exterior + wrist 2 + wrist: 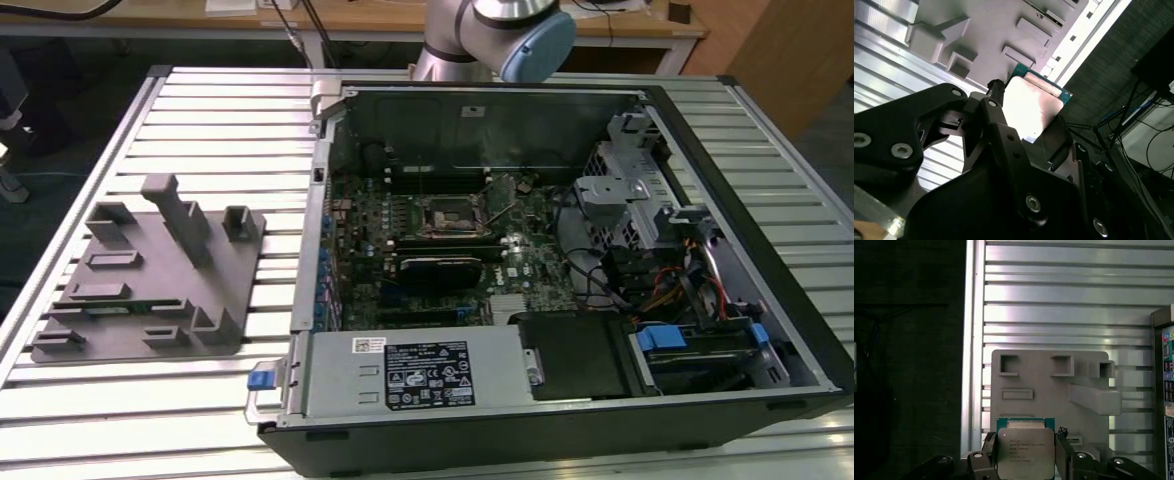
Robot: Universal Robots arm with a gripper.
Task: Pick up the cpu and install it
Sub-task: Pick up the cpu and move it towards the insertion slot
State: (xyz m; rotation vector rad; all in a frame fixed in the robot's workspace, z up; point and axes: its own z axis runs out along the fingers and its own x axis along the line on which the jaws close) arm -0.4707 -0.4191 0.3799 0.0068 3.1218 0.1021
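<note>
A slatted metal bench (227, 110) carries everything; on the exterior view's right an open computer case (534, 445) lies on its side. Its green motherboard (400, 240) faces up, with the square processor socket (450, 213) near the middle of the board. The robot arm (501, 35) rises behind the case at the far edge of the bench. On the exterior view's left, well apart from the case, sits the grey tray (147, 280) with its raised blocks and shallow recesses. In both wrist views the black jaws are closed on the cpu (1025, 452) (1029, 107), one finger on each of two opposite edges. Its silver top faces the first wrist camera and a thin teal-green rim shows along its edge. The chip is held in the air over the tray, and the tray and the bench slats lie beyond it.
</note>
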